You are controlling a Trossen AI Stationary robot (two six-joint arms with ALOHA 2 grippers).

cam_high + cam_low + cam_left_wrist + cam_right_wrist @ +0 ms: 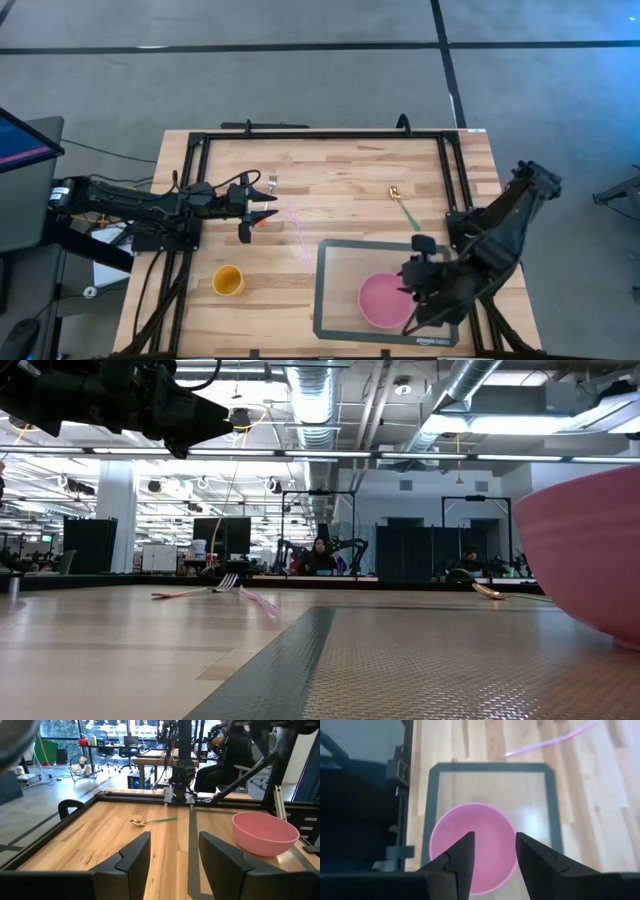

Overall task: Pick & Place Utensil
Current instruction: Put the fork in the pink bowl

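Note:
A spoon with a gold bowl and green handle [403,206] [150,821] [490,592] lies flat on the wood near the table's far right. A silver fork with an orange handle [271,184] [222,584] and a thin pink utensil [300,231] [555,740] lie left of centre. The pink bowl [380,300] [470,845] [262,832] stands on a grey mat [335,255]. My left gripper [266,203] [172,840] hovers open above the table beside the fork, pointing toward the right. My right gripper [408,296] [495,840] hangs open above the bowl.
A yellow cup [228,281] stands near the table's near left edge. A black frame [320,134] runs around the tabletop. Bare wood lies between the pink utensil and the spoon. People sit at desks in the room beyond the table.

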